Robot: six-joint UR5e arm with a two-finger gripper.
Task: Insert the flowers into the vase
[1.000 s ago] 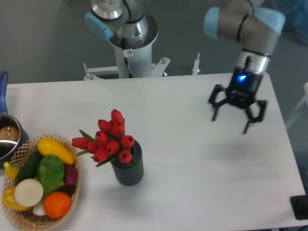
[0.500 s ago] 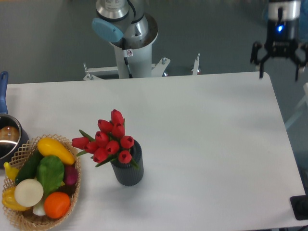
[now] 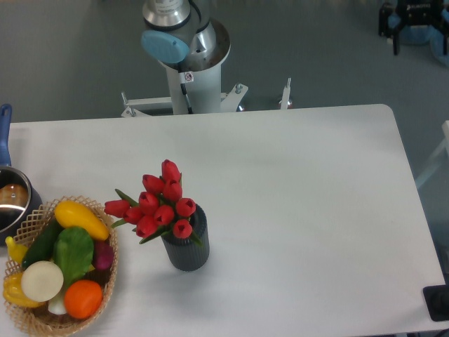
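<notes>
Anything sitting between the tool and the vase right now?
No. In the fixed camera view, only bare table lies between the tool and the vase holding the flowers.

A wicker basket (image 3: 105,277) of colourful vegetables, among them an orange one (image 3: 83,299), a white one (image 3: 41,280) and a yellow one (image 3: 81,218), sits at the front left of a white tabletop (image 3: 302,210), just beside a metal pot (image 3: 14,203) with a blue handle at the left edge.

One vase (image 3: 186,246) holds one bunch of flowers (image 3: 156,200), about ten red heads. There is one basket (image 3: 35,317) of vegetables, one metal pot (image 3: 12,200), one table (image 3: 302,210) and one claw (image 3: 415,27).
</notes>
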